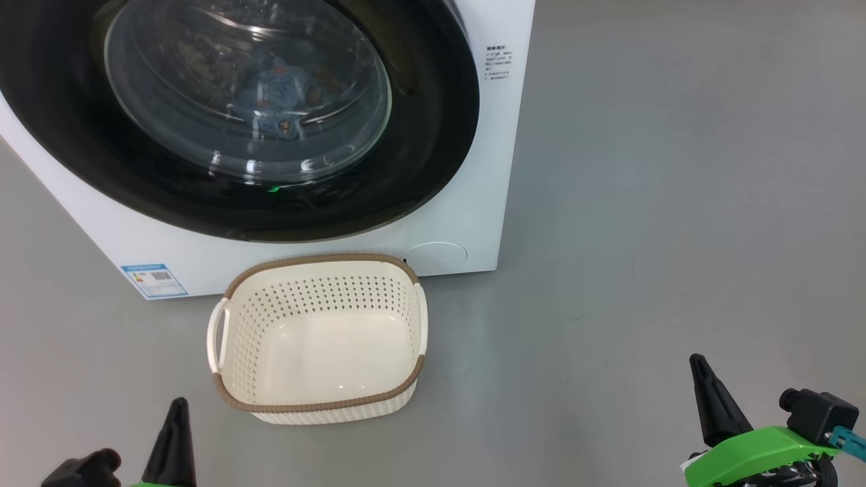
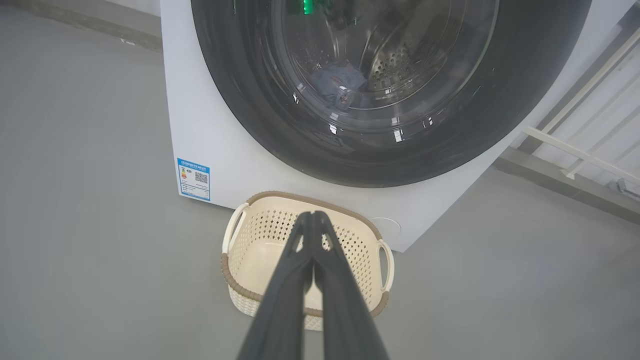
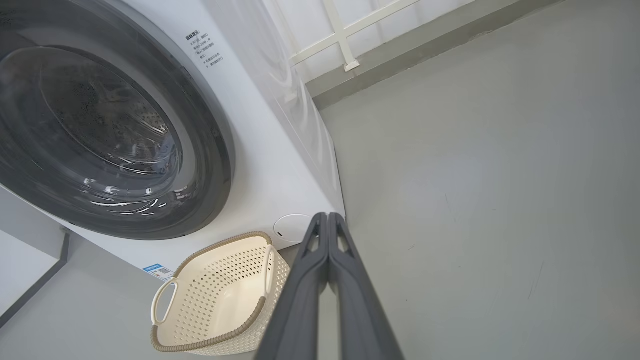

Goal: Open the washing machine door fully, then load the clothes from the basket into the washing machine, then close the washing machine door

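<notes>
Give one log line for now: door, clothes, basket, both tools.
door: closed | clothes: in drum, behind glass | basket: empty, on floor | left tool: shut, empty | right tool: shut, empty

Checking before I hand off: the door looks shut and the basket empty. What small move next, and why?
Probably nothing more than backing away and stopping. The washing machine door looks closed flush, the clothes lie behind its glass, the basket is empty, and the left gripper and right gripper are shut on nothing.
</notes>
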Available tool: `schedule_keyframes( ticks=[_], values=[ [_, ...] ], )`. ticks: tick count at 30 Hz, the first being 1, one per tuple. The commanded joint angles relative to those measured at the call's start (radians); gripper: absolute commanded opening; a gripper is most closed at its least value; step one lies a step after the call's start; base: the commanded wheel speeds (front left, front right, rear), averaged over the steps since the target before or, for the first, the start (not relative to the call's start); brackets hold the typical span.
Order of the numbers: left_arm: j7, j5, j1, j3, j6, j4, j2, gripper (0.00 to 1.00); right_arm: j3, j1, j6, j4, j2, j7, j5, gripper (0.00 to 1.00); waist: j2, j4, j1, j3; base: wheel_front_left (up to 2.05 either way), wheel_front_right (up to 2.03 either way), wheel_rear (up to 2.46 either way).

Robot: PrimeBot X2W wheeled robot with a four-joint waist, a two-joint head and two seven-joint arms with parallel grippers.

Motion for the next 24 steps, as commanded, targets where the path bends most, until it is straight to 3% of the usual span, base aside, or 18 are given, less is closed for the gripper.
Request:
schedule_keyframes(
  ticks=[1, 24],
  values=[
    [0.007, -0.036, -0.026, 0.016, 0.0, -0.02, 0.011, 0.0, -0.009, -0.015, -0.001, -0.031, -0.006, 0.007, 0.034, 0.0, 0.0, 0.0, -0.0001, -0.002, 0.0, 0.0, 0.0],
    [0.075, -0.271, -0.044, 0.033, -0.001, -0.02, 0.005, 0.0, -0.027, -0.014, -0.002, -0.057, 0.012, 0.075, 0.252, 0.0, 0.0, 0.004, -0.0001, -0.019, 0.0, 0.0, 0.0]
  ],
)
